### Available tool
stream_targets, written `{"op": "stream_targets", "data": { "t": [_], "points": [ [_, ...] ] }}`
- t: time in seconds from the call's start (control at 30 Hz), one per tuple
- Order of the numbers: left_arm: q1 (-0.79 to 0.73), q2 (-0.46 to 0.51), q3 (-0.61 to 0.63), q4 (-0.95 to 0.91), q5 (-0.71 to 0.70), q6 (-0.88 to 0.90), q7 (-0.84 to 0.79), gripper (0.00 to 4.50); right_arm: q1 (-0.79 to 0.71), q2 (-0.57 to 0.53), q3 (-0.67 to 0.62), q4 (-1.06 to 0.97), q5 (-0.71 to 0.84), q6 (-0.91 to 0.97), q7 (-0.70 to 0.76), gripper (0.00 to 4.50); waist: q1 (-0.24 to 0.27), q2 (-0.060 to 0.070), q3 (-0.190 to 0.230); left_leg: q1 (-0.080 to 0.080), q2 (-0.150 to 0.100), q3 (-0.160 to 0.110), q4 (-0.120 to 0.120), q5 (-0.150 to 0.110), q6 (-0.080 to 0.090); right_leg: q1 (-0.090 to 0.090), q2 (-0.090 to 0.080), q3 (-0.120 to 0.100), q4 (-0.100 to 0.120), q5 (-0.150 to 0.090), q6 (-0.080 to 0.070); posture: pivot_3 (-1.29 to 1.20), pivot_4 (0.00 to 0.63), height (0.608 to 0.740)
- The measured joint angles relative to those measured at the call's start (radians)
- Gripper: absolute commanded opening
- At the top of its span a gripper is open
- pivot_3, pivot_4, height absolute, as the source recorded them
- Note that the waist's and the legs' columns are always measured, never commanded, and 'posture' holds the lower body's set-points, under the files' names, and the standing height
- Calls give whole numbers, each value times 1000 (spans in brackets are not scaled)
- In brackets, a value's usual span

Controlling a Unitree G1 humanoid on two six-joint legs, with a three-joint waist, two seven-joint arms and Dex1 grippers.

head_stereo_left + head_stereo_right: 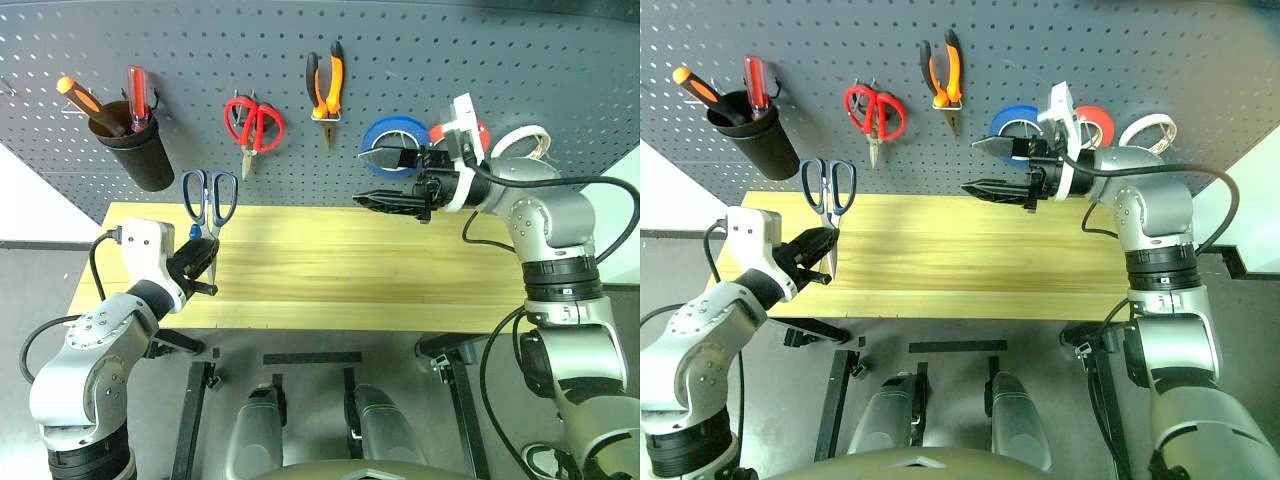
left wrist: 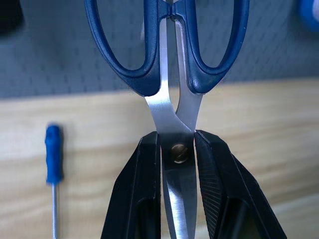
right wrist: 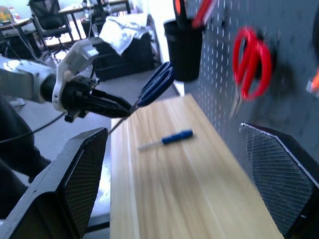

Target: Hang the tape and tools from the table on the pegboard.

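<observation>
Left claw (image 1: 203,268) pinches the dark-handled scissors (image 1: 209,205) at the pivot above the tabletop (image 1: 350,270), right claw (image 1: 390,178) gapes empty: steer a handle loop onto a free pegboard (image 1: 420,60) hook.

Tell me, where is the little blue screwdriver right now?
The blue screwdriver lies flat on the table near the robot's left end, just beyond the dark-handled scissors held by the left gripper.

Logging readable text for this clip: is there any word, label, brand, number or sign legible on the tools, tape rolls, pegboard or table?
None. No lettering can be made out on the pegboard, the table, the scissors or the tape.
</observation>
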Motion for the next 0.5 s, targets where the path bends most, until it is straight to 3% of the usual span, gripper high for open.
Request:
{"op": "stream_targets", "data": {
  "t": [0.3,0.5],
  "points": [
    [-146,26,-74,-2,-2,-99,29,693,-51,-17,-11,58,0,-34,-11,4500,-1,0,-38,1,0,1,0,0,0,0,1,1,0,0,0,134,72,740],
    [-153,28,-120,58,28,-165,31,693,-54,-20,-15,79,-3,-54,-23,4500,-1,4,-47,2,0,2,0,0,0,0,2,1,2,0,0,119,76,740]
  ]
}}
